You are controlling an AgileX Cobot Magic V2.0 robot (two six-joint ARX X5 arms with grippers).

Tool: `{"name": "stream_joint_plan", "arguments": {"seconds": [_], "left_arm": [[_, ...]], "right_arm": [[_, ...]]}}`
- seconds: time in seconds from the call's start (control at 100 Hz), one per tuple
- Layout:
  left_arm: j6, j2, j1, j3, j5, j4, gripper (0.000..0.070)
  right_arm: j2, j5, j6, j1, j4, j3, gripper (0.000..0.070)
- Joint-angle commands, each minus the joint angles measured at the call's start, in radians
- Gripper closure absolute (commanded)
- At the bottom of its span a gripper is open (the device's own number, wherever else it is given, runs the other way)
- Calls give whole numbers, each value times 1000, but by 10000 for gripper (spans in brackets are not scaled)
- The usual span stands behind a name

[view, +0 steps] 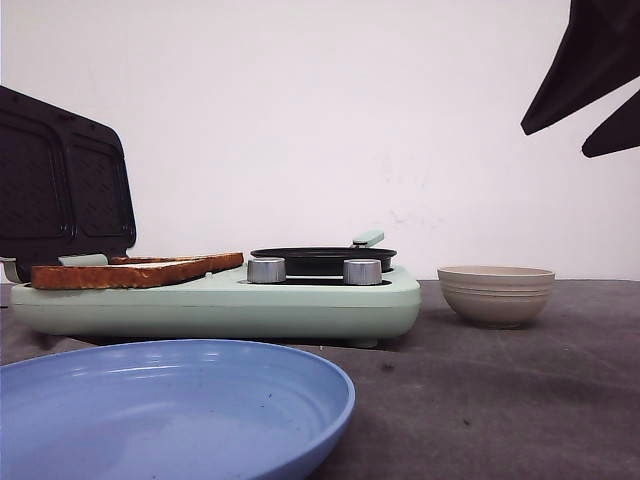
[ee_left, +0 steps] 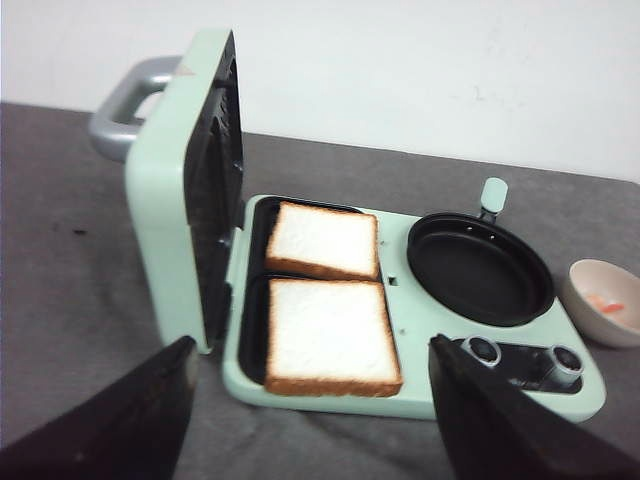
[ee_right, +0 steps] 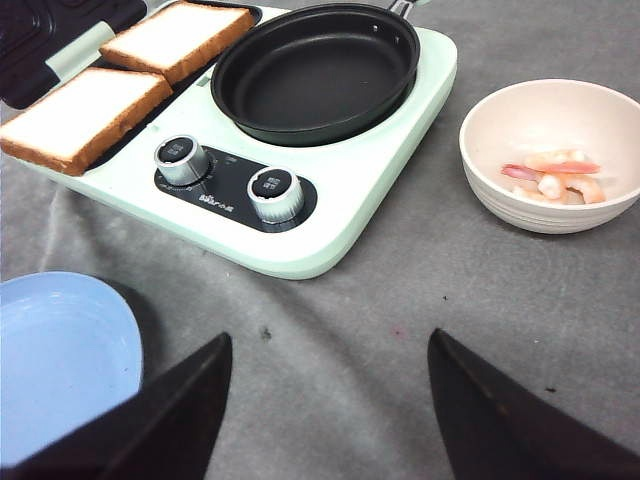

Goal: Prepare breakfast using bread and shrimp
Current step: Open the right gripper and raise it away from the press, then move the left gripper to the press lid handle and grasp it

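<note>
Both claws, left (ee_left: 310, 420) and right (ee_right: 330, 410), spread wide, empty; grey cloth tabletop (ee_right: 420, 300), white wall (view: 330, 110) behind.

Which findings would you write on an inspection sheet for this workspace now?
Surface: grey table, a few small specks.
Job's things: two bread slices lying side by side in the open breakfast maker; shrimp in the bowl; pan empty; blue plate empty.
Clutter: nothing seen.
Grippers: left gripper and right gripper open, holding nothing, above the table.
Cables: nothing seen.
Surroundings: plain white wall.
</note>
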Motion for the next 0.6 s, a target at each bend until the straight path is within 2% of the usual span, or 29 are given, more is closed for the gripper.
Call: {"name": "stream_joint_plan", "arguments": {"seconds": [0.0, 0.08, 0.28, 0.44, 0.59], "left_arm": [[-66, 22, 0, 6, -5, 48, 306], [-122, 50, 9, 7, -3, 105, 306], [-227, 115, 84, 34, 72, 178, 306], [-280, 186, 200, 95, 198, 203, 307], [-333, 291, 345, 165, 383, 209, 309]], "right_arm": [[6, -3, 16, 5, 6, 2, 314], [6, -3, 18, 5, 5, 2, 314], [6, -10, 19, 5, -20, 2, 314], [6, -10, 14, 5, -46, 2, 314], [6, -9, 10, 5, -42, 2, 314]]}}
